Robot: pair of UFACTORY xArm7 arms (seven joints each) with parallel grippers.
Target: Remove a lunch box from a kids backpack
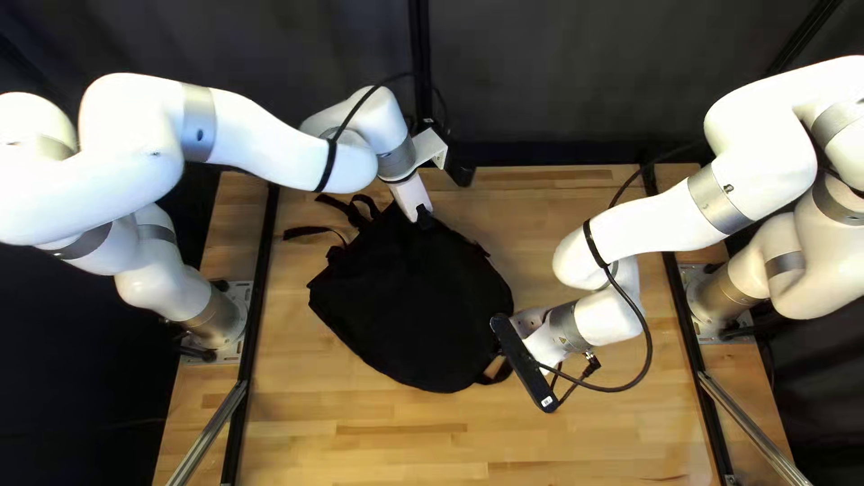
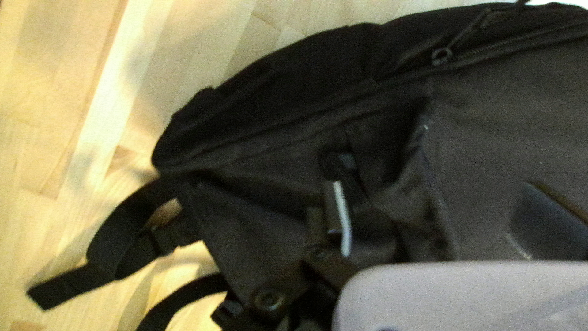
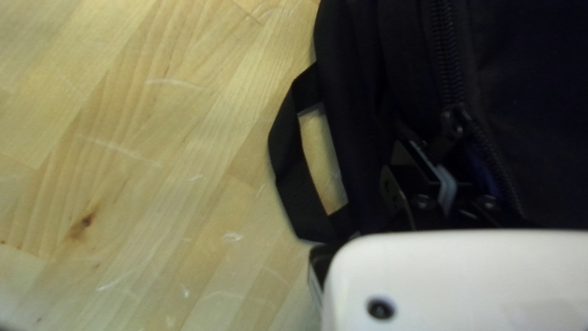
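Looks like a robotics lab: two white arms [image 1: 247, 139] [image 1: 670, 220] bolted beside a wooden tabletop [image 1: 360, 441], dark curtain [image 1: 558, 81] behind.

black backpack [image 1: 409, 306], honey-toned table [image 1: 360, 450] in planked stripes, white arms [image 1: 261, 139] with grey bands [image 1: 198, 123], dark grey curtain [image 1: 558, 81]

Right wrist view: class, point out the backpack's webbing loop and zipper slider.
Webbing loop [image 3: 286, 147]: right wrist view, middle of its outer stretch.
Zipper slider [image 3: 455, 120]: right wrist view, the slider's body.

Black backpack [image 2: 294, 147], strap [image 2: 67, 285] on table [image 2: 55, 122], fingers [image 2: 332, 208] apart, likely a zipper pull [image 2: 441, 56]
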